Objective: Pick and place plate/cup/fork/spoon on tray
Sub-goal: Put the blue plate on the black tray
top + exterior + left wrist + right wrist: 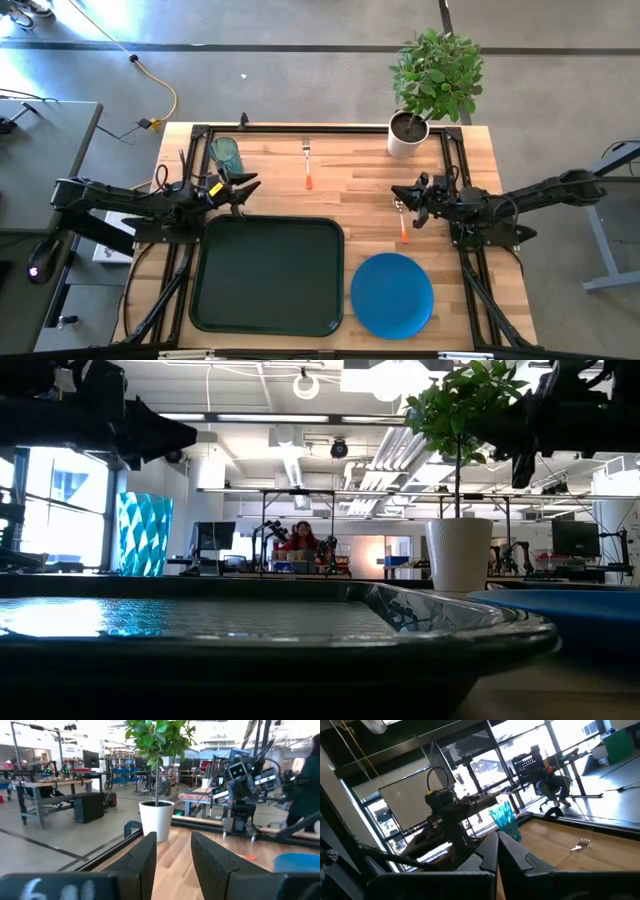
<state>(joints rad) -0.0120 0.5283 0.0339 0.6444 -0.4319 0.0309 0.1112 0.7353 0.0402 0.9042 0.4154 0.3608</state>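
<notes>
Reaching in level from nine o'clock, left gripper [244, 186] above the table's wood just off the tray's [268, 275] far-left corner, fingers [140, 862] parted with a clear gap, nothing between them. Teal cup [226, 153] upright at eleven o'clock, just beyond that gripper. Reaching in from three o'clock, right gripper [408, 197] with fingers pressed together, empty, over the spoon's [403, 222] silver bowl; not touching it. Fork [308, 165] at twelve o'clock on bare wood, tines pointing away from the tray. Blue plate [392, 294] at five o'clock, flat on the table, just beside the tray's right rim. Potted plant [432, 88] in a white pot at one o'clock.
</notes>
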